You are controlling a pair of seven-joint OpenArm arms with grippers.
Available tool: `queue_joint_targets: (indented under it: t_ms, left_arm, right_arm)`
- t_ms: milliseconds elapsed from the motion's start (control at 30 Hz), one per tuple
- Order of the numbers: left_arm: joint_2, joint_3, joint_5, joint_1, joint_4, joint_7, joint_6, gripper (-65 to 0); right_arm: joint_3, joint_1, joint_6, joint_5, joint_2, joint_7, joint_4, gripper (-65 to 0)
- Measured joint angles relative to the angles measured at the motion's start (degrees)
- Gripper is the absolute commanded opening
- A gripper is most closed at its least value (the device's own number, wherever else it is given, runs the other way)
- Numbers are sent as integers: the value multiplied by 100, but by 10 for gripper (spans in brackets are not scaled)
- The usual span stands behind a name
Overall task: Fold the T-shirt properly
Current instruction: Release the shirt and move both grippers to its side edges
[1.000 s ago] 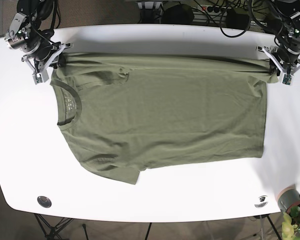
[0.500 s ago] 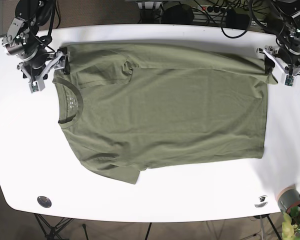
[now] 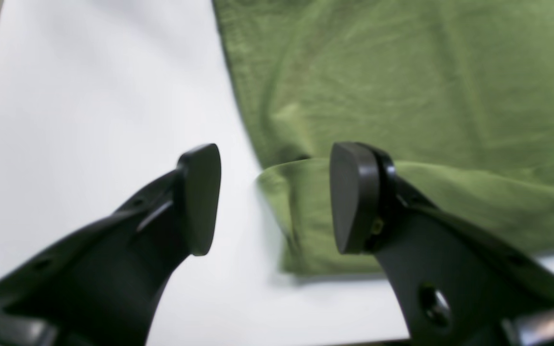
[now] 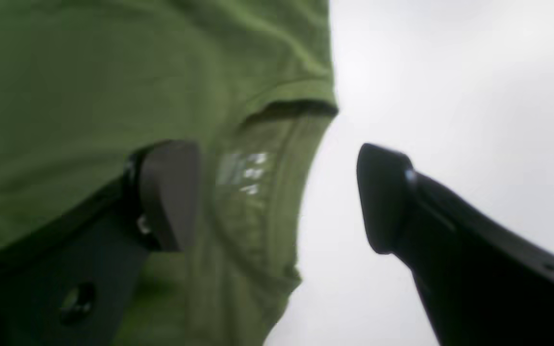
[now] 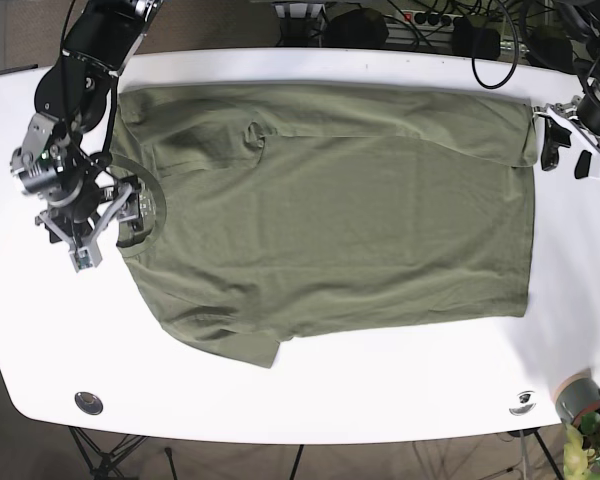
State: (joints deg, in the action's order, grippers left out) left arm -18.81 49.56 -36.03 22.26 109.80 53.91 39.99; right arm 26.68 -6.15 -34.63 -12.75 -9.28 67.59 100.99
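Observation:
The olive green T-shirt point(image 5: 340, 220) lies on the white table point(image 5: 380, 390) with its far side folded over toward the front, collar to the left and hem to the right. My right gripper point(image 5: 105, 225) hangs open over the collar point(image 4: 258, 192), one finger above cloth and the other above bare table, as the right wrist view point(image 4: 277, 194) shows. At the shirt's far right corner my left gripper point(image 5: 567, 152) is open. The left wrist view point(image 3: 274, 199) shows that hem corner point(image 3: 301, 211) lying under the gap, not pinched.
A grey pot with a green plant point(image 5: 583, 397) stands off the table's near right corner. Two small round fittings point(image 5: 88, 402) point(image 5: 523, 402) sit near the front edge. Cables point(image 5: 430, 25) run behind the far edge.
Both grippers drew the shirt's far edge toward the back of the table, then let it go. The right gripper rose and moved over to the collar. The left gripper rose at the far right corner.

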Motion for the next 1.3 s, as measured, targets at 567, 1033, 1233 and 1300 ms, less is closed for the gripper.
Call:
queue_joint_targets:
  t_ms: [567,1033,1233,1300]
  left_arm:
    - [175,85,1311,-962,-26,9,-4,-318]
    - [468,-146,2968,-2212,-446,7,15,-257]
    - [463,-326,3042,-2533,-960,37,-466,-167]
    - [442,-433,3045,-2704,-1147,26,-769,-156]
  right_arm:
    - [-656,-1963,26,439,-601,-2308,-4406,-170]
    - [-901,-2085,50,363,-514,-3058,-5340,-170]
    - [-905,-2028,9,332,-433,-3123,-5316,-171]
    - [-905,-1989,9,304,-435,-3182,-5309,-200]
